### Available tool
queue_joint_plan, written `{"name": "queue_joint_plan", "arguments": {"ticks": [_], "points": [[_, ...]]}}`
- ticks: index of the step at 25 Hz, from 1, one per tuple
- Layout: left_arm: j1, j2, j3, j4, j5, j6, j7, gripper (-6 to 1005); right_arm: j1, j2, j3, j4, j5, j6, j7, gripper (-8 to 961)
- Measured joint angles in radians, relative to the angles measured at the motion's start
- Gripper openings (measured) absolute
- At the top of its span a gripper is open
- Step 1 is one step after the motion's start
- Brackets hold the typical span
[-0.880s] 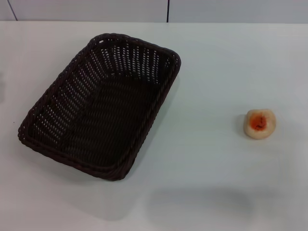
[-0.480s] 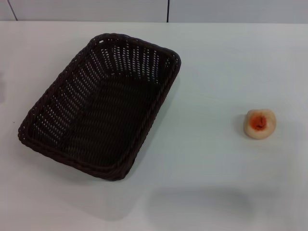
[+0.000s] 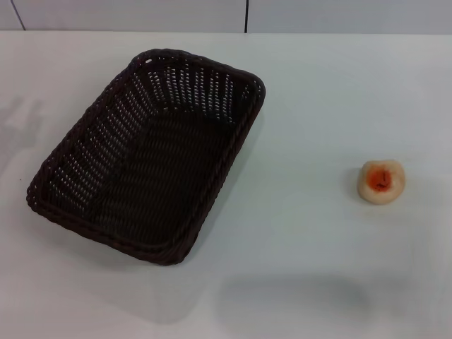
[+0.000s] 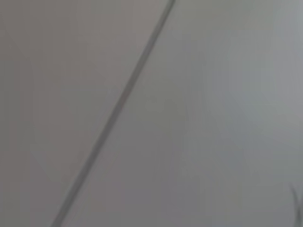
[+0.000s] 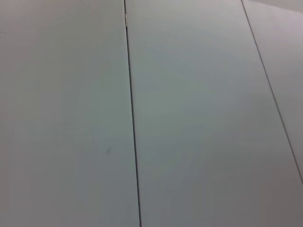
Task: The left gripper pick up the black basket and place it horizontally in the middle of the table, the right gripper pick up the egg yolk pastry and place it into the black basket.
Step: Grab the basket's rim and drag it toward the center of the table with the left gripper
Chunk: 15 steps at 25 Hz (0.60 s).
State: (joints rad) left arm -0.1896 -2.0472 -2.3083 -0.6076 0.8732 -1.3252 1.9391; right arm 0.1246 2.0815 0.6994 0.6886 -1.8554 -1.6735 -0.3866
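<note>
Shadow of an arm has appeared on the worktop [image 3: 318, 92] left of the black basket [image 3: 148, 152]; egg yolk pastry [image 3: 381, 181] unmoved. You see neither hand, but the left is part open; I cannot tell the right one's state.

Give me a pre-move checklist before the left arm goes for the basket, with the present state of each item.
1. Basket empty inside: ok.
2. Basket lying level across the middle of the table: not ok; it sits on the left part, turned at a slant.
3. Pastry apart from the basket, on bare table to the right: ok.
4. Left gripper in sight: not ok; no view shows it, and its wrist camera sees only plain panels.
5. Right gripper in sight: not ok; its wrist camera also shows only panels.
6. Basket rim free of anything lying on it: ok.
</note>
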Motion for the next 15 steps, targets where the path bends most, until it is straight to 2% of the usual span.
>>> {"name": "queue_joint_plan", "arguments": {"ticks": [2,6,7,9,14,15], "points": [[0.007,0.000,0.006,-0.044,0.042,0.022,-0.058,455,0.000,0.000,0.000,0.000,0.000,0.000,0.000,500],[0.014,0.000,0.001,-0.240,0.274,0.076,-0.329,460,0.002,0.000,0.000,0.001,0.001,0.001,0.000,500],[0.014,-0.001,0.001,-0.257,0.291,0.080,-0.351,462,0.002,0.000,0.000,0.001,0.001,0.002,0.000,500],[0.014,-0.005,0.001,-0.355,0.413,0.104,-0.476,465,0.003,0.000,0.000,0.002,0.001,0.002,0.000,500],[0.002,-0.010,0.011,-0.501,0.625,0.122,-0.667,472,0.003,0.000,-0.001,0.002,0.001,0.003,0.000,499],[-0.010,-0.010,0.020,-0.549,0.716,0.122,-0.725,474,0.003,0.000,-0.001,0.002,0.001,0.002,0.000,499]]}}
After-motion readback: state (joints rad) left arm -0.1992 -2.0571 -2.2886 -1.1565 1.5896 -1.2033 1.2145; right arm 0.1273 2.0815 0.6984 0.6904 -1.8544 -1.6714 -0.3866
